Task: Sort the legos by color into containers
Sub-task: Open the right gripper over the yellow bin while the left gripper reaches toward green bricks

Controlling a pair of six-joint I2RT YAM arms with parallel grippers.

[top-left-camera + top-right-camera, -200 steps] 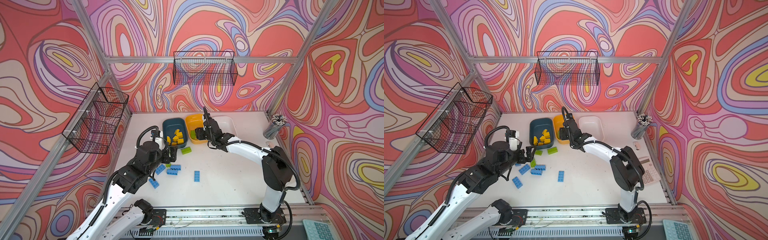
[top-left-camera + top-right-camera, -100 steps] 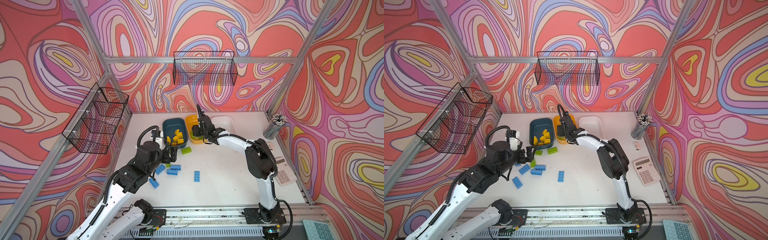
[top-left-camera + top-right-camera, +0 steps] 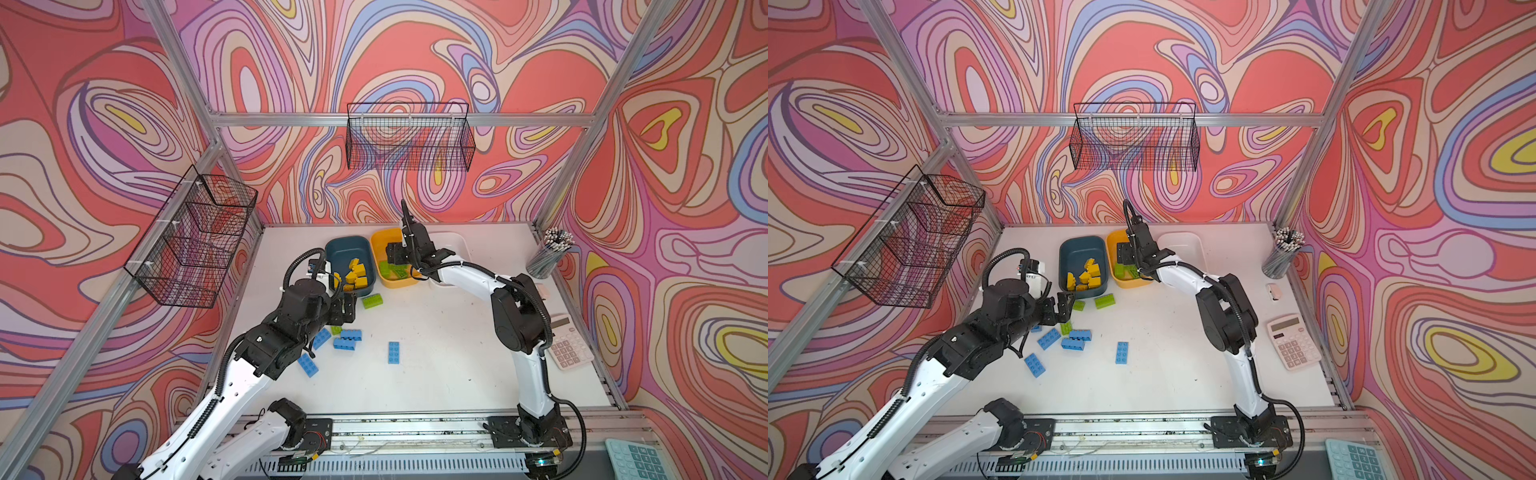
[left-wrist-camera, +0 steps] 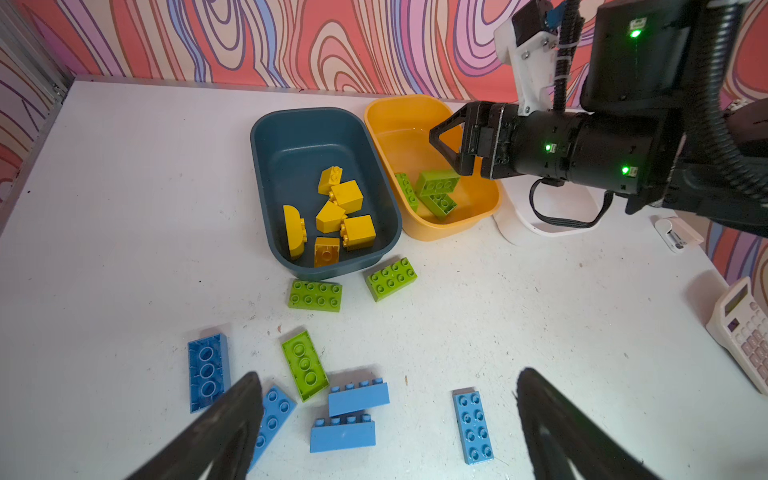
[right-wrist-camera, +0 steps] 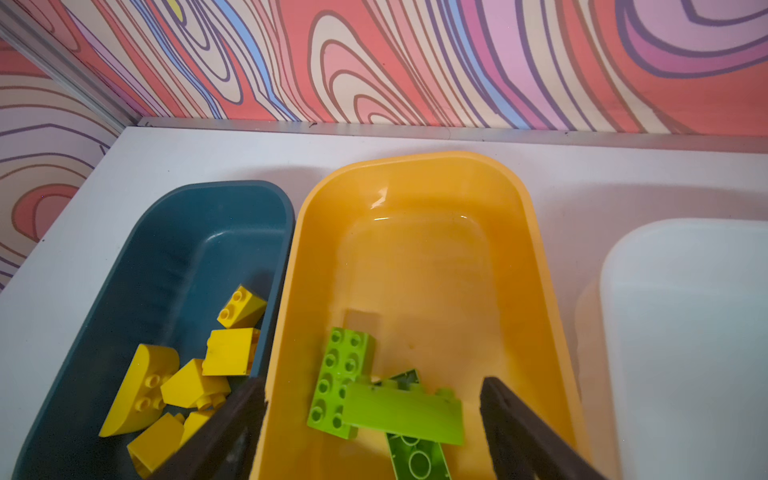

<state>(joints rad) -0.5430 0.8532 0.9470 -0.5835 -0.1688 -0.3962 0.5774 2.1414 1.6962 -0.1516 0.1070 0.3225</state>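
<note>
We see our right gripper (image 5: 370, 390) spread wide and empty above the yellow-orange plastic tub (image 5: 415, 160) at the white table's (image 4: 124, 208) back edge. Three lime green studded bricks (image 5: 403, 411) lie inside the tub. Our left gripper (image 4: 388, 376) hangs released over loose light blue bricks (image 4: 473, 428) toward the left edge. Yellow wedge bricks (image 4: 345, 216) lie in the dark teal tub (image 4: 291, 120).

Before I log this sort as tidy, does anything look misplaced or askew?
Nothing missorted: the teal tub holds only yellow bricks, the yellow tub only green bricks. On the table, two blue bricks lie on their sides and one loose green brick lies studs down.
</note>
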